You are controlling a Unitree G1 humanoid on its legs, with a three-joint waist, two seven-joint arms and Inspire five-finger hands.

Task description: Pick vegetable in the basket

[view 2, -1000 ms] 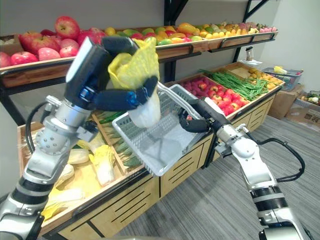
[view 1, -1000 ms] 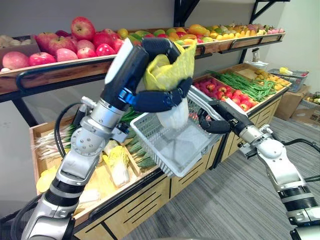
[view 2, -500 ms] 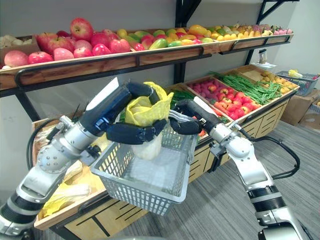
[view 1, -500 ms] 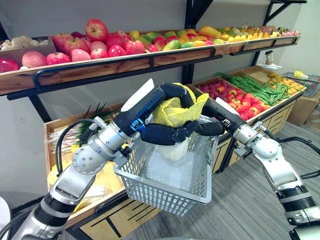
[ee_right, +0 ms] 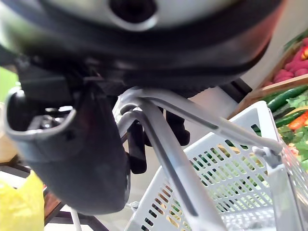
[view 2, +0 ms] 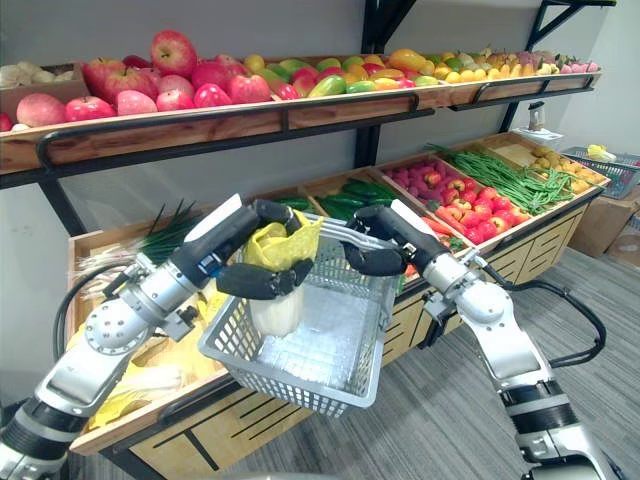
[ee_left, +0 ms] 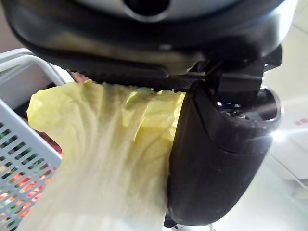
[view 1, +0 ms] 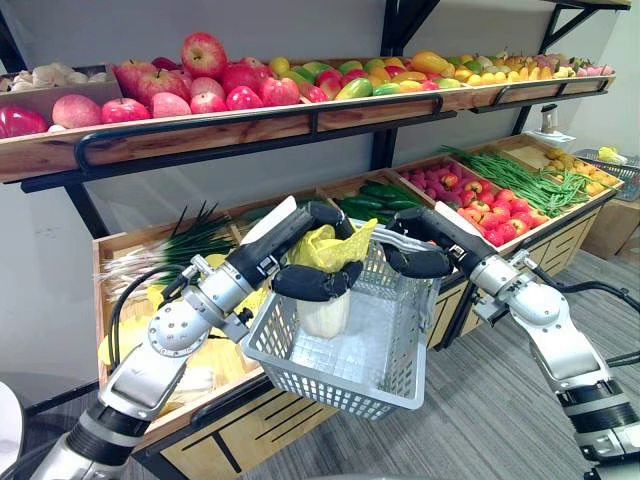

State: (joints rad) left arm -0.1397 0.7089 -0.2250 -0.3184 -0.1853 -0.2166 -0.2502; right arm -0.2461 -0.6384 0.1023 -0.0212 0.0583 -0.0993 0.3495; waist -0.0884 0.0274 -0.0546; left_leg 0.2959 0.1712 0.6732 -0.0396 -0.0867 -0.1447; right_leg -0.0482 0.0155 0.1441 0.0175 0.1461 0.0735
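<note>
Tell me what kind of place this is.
Likely a grocery produce section, or a mock-up: apples piled on the top shelf, green beans below, a shopping basket in the right hand, cabbage in the left hand.

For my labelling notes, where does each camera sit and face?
Left eye view: head, looking down at shelves; left hand holds cabbage in the basket.
Right eye view: beside it, same scene; right hand grips handle.
Left wrist view: along left hand onto cabbage.
Right wrist view: along right hand onto handle.
Wrist views share the basket.
</note>
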